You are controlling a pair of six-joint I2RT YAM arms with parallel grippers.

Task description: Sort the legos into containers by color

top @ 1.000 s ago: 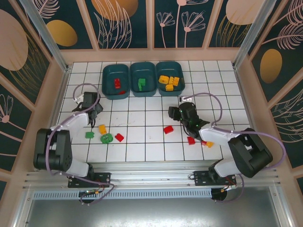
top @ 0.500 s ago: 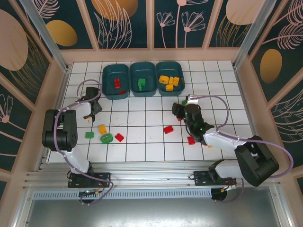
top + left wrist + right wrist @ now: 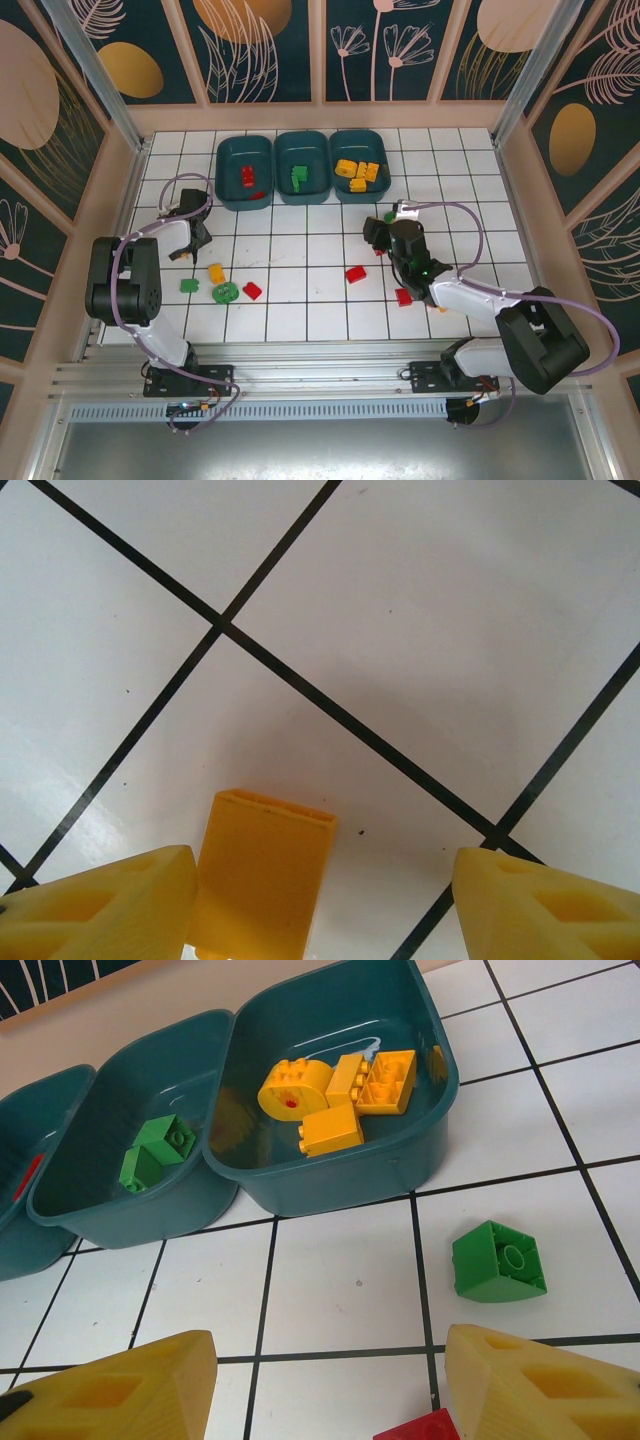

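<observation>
Three dark teal tubs stand in a row at the back: the left tub [image 3: 228,180] holds red bricks, the middle tub [image 3: 284,185] green ones, the right tub [image 3: 338,190] yellow ones [image 3: 335,1095]. My left gripper [image 3: 190,243] is open and low over the tiles, with a yellow brick [image 3: 262,875] lying between its fingers, close to the left one. My right gripper [image 3: 378,235] is open in front of the yellow tub [image 3: 330,1180], a green brick [image 3: 500,1260] lying just ahead on its right and a red brick [image 3: 432,1427] at its near edge.
Loose on the tiles are a yellow brick [image 3: 215,271], a green brick [image 3: 189,285], a round green piece [image 3: 226,292] and red bricks [image 3: 252,290] [image 3: 355,274] [image 3: 404,296], plus an orange one [image 3: 440,304]. A raised rim borders the floor.
The left arm has swung its elbow toward the back and its gripper has settled slightly nearer. The right gripper has shifted a little back and to the right.
</observation>
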